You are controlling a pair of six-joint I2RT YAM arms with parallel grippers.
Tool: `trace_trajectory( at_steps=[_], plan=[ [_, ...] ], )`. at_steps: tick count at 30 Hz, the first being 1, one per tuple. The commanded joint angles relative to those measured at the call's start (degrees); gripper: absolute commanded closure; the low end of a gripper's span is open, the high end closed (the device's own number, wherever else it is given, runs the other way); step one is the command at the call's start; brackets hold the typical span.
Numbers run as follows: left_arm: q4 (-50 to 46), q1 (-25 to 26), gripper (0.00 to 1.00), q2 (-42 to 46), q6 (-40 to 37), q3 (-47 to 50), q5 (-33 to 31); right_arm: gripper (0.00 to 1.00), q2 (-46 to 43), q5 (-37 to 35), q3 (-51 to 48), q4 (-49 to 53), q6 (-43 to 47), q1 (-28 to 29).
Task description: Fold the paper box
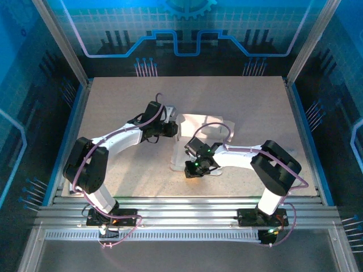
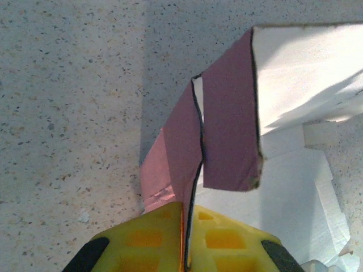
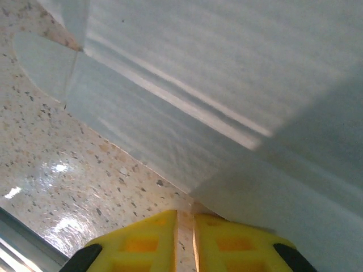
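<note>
The paper box (image 1: 190, 122) is lying half-raised in the middle of the worktop (image 1: 255, 107). At its near edge the right gripper (image 3: 186, 224) is, it seems, empty beside the pale panel, with its fingers almost together. Farther back, the left gripper (image 2: 187, 235) is clamping a pink flap. I think the right is moving beside the panel while the left is turning its flap slowly along the crease.

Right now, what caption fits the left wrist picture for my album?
Left gripper pinches a pink flap of the paper box over the speckled table.
</note>
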State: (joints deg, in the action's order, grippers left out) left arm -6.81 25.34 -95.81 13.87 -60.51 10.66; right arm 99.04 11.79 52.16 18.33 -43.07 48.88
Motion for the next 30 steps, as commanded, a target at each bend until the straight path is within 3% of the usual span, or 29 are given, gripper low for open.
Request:
trace_trajectory(
  at_steps=[1,9,16,23,30],
  plan=[
    [-1.37,1.54,0.89,0.77,2.03,2.87,-0.06,0.82,4.49,5.46,2.35,-18.41,1.14,3.76],
    [-1.74,1.82,0.9,1.45,0.94,5.61,-3.25,0.81,3.67,8.0,3.06,-20.0,1.56,3.79],
    [-0.32,1.88,0.9,1.72,1.25,7.01,-3.11,0.79,-2.52,6.25,2.87,-16.06,3.49,2.85],
    [-0.06,2.11,0.9,2.43,1.4,7.07,-3.61,0.68,-7.76,7.39,1.69,-12.26,5.72,0.27],
    [-0.31,2.77,0.89,2.99,1.69,6.91,-4.06,0.64,-15.81,7.25,2.36,-6.72,8.71,-4.01]
  ],
)
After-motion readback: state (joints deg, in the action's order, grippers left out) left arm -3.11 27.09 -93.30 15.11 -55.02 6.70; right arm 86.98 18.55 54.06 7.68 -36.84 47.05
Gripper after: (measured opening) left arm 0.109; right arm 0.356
